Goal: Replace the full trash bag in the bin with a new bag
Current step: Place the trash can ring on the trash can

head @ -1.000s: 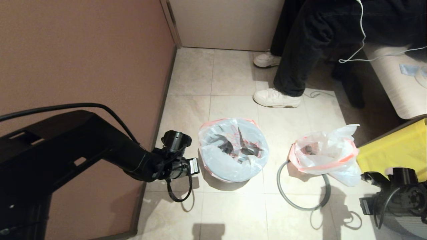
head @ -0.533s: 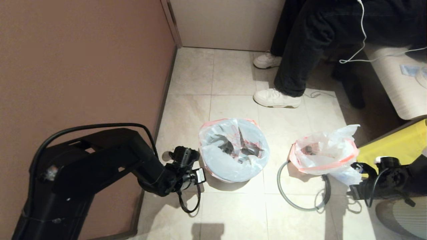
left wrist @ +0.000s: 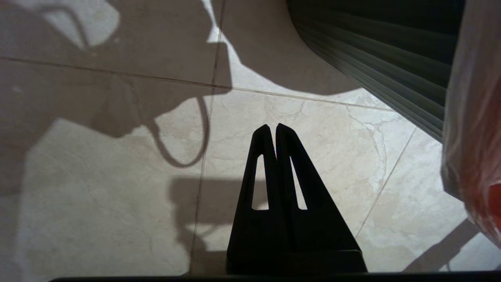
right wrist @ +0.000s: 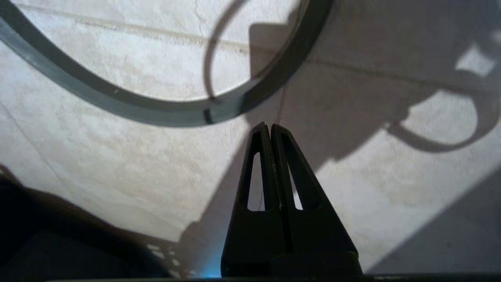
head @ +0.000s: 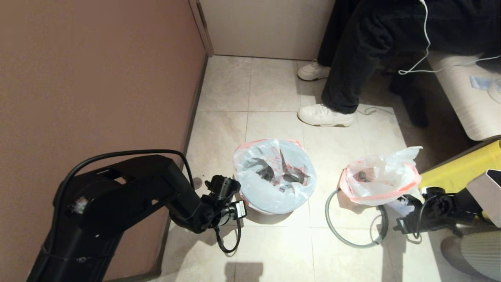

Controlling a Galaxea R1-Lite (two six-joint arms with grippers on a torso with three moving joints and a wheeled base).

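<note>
The bin stands mid-floor, its black ribbed wall close beside my left gripper, which is shut and empty well above the tiles. The new bag lines the bin, and its pink-red edge hangs over the outside. To the right, the full trash bag sits on the floor with its mouth open. The grey hoop lies on the floor, partly under that bag. My right gripper is shut and empty, low over the tiles just outside the grey hoop.
A brown wall runs along the left, behind my left arm. A person's legs and white shoes stand behind the bin. A yellow bag and a sofa are at the right, near my right arm.
Both arms have come down towards the floor. The left arm swung lower and closer to the bin, and the right arm moved left towards the hoop. Both grippers stayed shut.
</note>
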